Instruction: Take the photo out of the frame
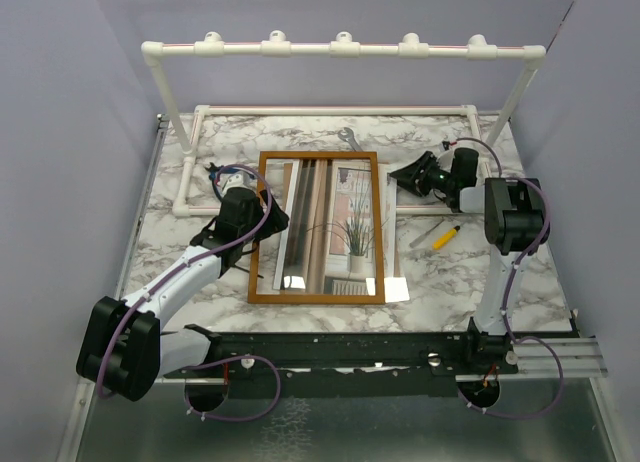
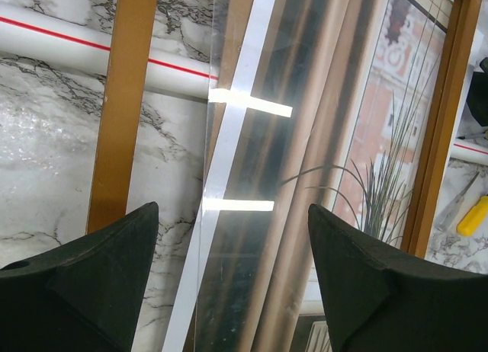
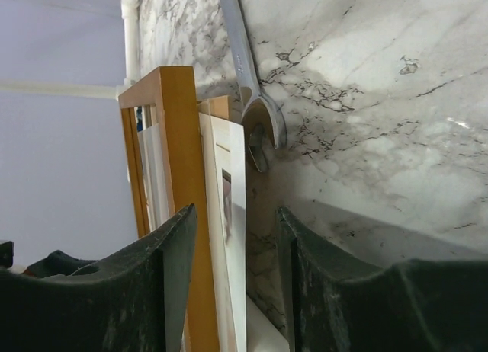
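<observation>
The frame (image 1: 256,232), with a narrow orange-brown border, lies flat in the middle of the marble table. The photo (image 1: 352,217), showing curtains and a grassy plant, lies inside it, shifted right. Its white corner (image 1: 397,289) sticks out past the frame's lower right. My left gripper (image 1: 264,214) is open over the frame's left border (image 2: 122,100), its fingers (image 2: 103,280) straddling the glossy sheet and photo (image 2: 335,139). My right gripper (image 1: 400,178) is open at the frame's upper right. Its jaws stand either side of the photo's white edge (image 3: 231,184), not gripping it.
A white pipe rack (image 1: 340,50) stands across the back, with its base pipes on the table. A wrench (image 1: 350,137) lies behind the frame and also shows in the right wrist view (image 3: 248,70). A yellow-handled screwdriver (image 1: 445,237) lies right of the frame.
</observation>
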Tool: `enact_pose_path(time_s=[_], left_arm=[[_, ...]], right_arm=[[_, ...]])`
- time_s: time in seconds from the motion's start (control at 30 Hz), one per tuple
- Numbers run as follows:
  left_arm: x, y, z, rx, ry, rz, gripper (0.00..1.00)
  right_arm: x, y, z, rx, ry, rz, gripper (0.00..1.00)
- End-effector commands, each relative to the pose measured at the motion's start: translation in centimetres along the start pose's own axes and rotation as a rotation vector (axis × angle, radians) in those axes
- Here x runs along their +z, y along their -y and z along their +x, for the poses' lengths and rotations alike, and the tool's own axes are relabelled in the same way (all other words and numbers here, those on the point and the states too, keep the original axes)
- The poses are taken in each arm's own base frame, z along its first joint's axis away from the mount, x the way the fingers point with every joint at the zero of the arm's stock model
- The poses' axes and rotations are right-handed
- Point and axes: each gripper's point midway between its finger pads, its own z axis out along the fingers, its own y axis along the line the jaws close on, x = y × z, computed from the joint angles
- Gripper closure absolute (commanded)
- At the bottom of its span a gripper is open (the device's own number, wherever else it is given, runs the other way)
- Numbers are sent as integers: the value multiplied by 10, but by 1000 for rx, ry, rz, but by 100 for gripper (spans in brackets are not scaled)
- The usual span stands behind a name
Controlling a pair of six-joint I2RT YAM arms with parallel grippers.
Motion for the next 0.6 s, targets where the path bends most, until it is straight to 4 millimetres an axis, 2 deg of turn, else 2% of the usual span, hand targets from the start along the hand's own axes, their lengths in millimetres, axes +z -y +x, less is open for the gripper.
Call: enact_pose_path(time_s=[0.0, 0.2, 0.57], left_arm=[[-2, 4, -10, 12, 29, -3, 20], [-2, 4, -11, 10, 29, -2, 20], [-2, 4, -11, 13, 30, -3, 20]], right_arm=[[5, -13, -1, -27, -20, -62, 54], [5, -22, 1, -33, -29, -104, 64], [12, -17, 7, -15, -57, -111, 71]])
